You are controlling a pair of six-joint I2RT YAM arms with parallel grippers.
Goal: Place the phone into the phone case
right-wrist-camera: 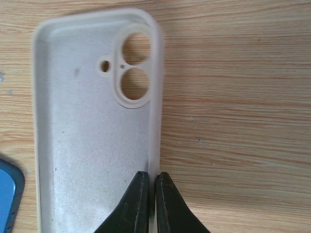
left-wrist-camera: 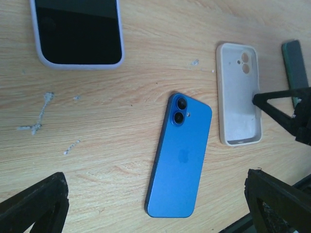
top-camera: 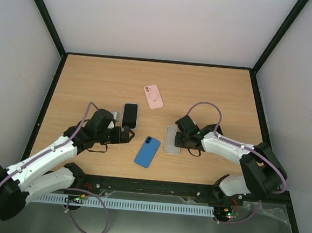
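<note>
A blue phone [top-camera: 148, 151] lies face down on the wooden table; in the left wrist view [left-wrist-camera: 180, 158] its camera end points away. An empty white phone case [top-camera: 172, 139] lies open side up just right of it, also in the left wrist view [left-wrist-camera: 239, 94]. My left gripper [top-camera: 124, 136] is open and empty, left of the phone; its fingertips [left-wrist-camera: 34, 206] stand wide apart, with the phone's near end between them in the left wrist view. My right gripper [right-wrist-camera: 151, 187] is shut on the right wall of the case [right-wrist-camera: 92, 141].
A phone with a black screen in a lilac case [top-camera: 130, 115] lies behind the left gripper, also seen in the left wrist view [left-wrist-camera: 77, 31]. A pink phone [top-camera: 154, 96] lies farther back. The blue phone's corner [right-wrist-camera: 7, 194] shows left of the case.
</note>
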